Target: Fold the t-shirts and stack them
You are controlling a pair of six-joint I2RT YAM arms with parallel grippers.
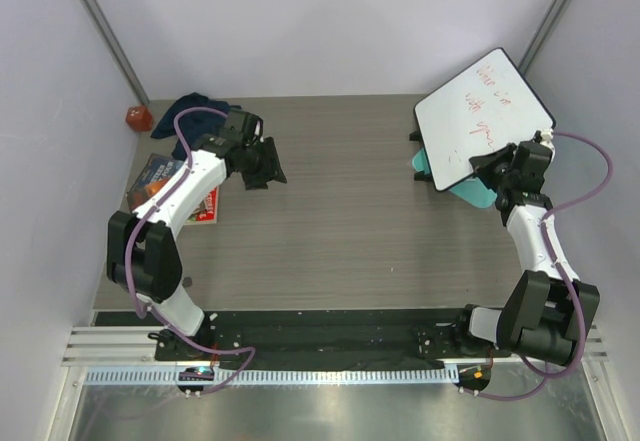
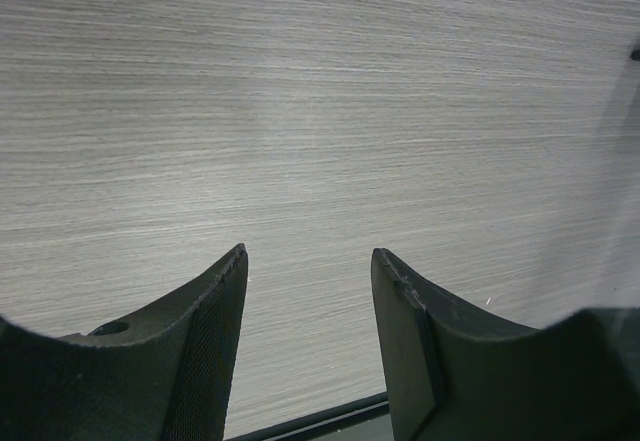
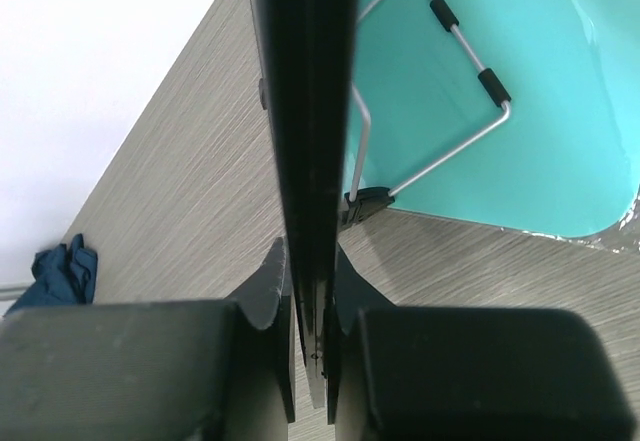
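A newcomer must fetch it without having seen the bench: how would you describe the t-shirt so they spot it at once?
Go to the far left corner of the wooden table, by the wall. The t-shirt lies there in a crumpled heap. It is the only soft, dark blue thing: the red object beside it is much smaller, and the printed booklet on its near side is flat and colourful.

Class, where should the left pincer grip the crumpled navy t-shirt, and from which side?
Probably a raised fold on the near side of the t-shirt, approached from above: it lies bunched in a heap by the back wall. The left pincer, open, is nearest.
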